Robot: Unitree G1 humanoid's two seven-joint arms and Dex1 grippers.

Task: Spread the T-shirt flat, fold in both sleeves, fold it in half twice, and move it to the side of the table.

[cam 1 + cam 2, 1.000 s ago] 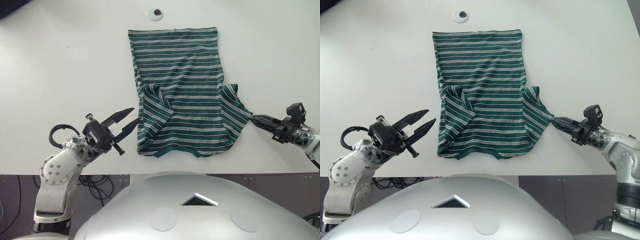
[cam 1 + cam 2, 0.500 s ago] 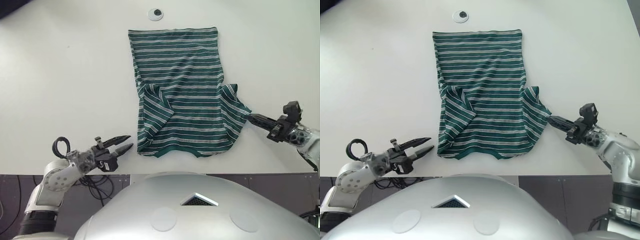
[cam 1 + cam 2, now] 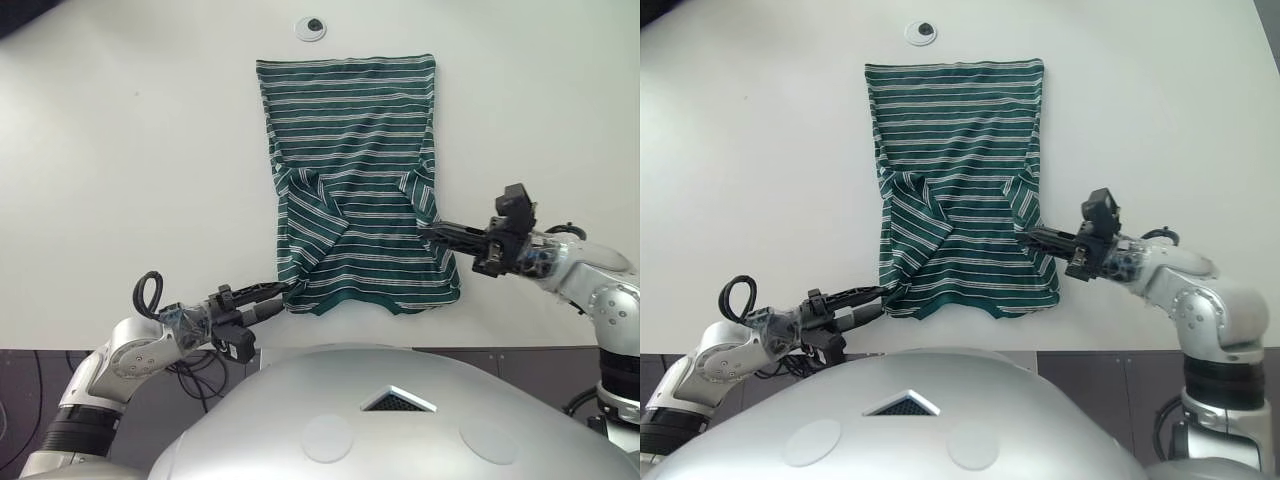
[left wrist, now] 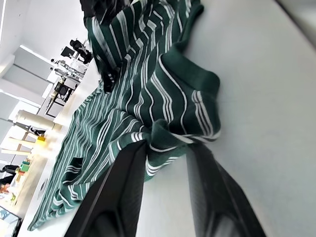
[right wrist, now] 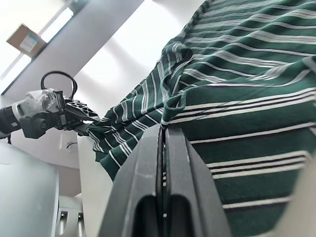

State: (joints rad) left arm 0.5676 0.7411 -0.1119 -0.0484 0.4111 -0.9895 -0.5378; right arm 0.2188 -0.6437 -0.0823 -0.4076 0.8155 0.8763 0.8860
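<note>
The green striped T-shirt point(image 3: 350, 130) lies lengthwise on the white table point(image 3: 120, 150), its hem at the far end. Its left sleeve point(image 3: 300, 190) is folded in over the body. My right gripper point(image 3: 425, 231) is shut on the right sleeve and holds it over the shirt's right side, with the fingers pressed together at the cloth point(image 5: 163, 127). My left gripper point(image 3: 283, 293) is low at the shirt's near-left corner. It is open, one finger on each side of the bunched corner point(image 4: 165, 148).
A small round white disc point(image 3: 311, 27) sits on the table just beyond the hem. The table's front edge point(image 3: 200, 348) runs right behind my left gripper. Bare tabletop lies to the left and right of the shirt.
My right gripper has drawn the right sleeve inward from the side onto the shirt's body. My left gripper has dropped low and slid right to the shirt's near-left corner.
</note>
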